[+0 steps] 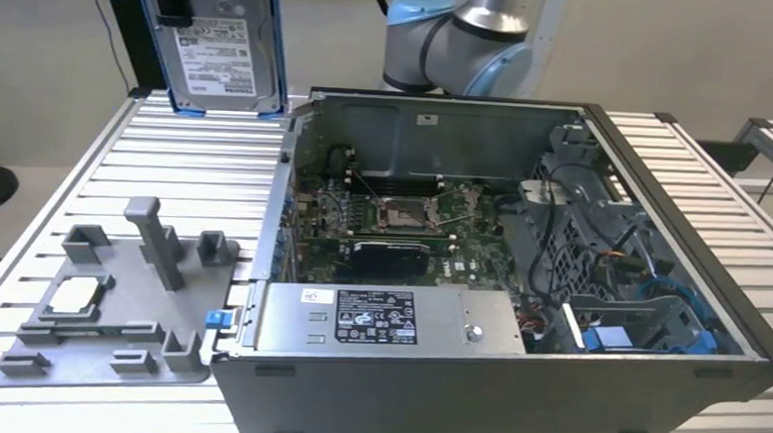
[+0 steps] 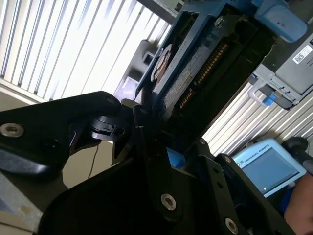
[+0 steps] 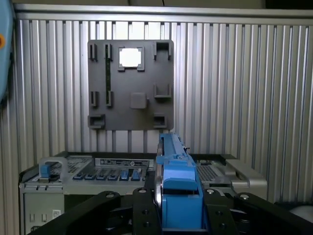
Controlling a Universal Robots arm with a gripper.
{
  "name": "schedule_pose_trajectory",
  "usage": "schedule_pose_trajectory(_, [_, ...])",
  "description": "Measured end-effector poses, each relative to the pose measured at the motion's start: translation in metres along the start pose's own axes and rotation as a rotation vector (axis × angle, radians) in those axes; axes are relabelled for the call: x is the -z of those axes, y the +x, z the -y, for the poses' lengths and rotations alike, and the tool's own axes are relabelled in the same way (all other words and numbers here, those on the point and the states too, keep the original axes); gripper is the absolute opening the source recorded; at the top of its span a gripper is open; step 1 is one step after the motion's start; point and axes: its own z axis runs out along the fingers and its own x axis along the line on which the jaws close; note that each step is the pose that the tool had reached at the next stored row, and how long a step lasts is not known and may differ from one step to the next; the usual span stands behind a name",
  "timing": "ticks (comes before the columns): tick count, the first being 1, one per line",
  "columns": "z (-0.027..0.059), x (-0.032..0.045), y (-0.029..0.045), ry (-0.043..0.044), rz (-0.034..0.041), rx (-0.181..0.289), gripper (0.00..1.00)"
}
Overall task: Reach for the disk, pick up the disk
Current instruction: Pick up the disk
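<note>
Disk (image 1: 217,49) is held upright at 11 o'clock of the computer case (image 1: 483,400); gripper (image 3: 179,203) closed across its blue bracket (image 3: 177,166), likely for clearance.

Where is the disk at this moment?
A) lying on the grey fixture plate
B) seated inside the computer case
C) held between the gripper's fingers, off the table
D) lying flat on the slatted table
C: in the exterior view the disk stands upright in the air, clamped in the gripper, apart from the grey fixture plate and the computer case.
</note>
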Motion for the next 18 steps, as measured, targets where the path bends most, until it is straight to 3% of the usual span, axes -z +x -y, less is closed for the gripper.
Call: schedule_pose_trajectory(18, [0.0488, 0.0002, -0.0003, 0.0001, 0.0001, 0.0, 0.0])
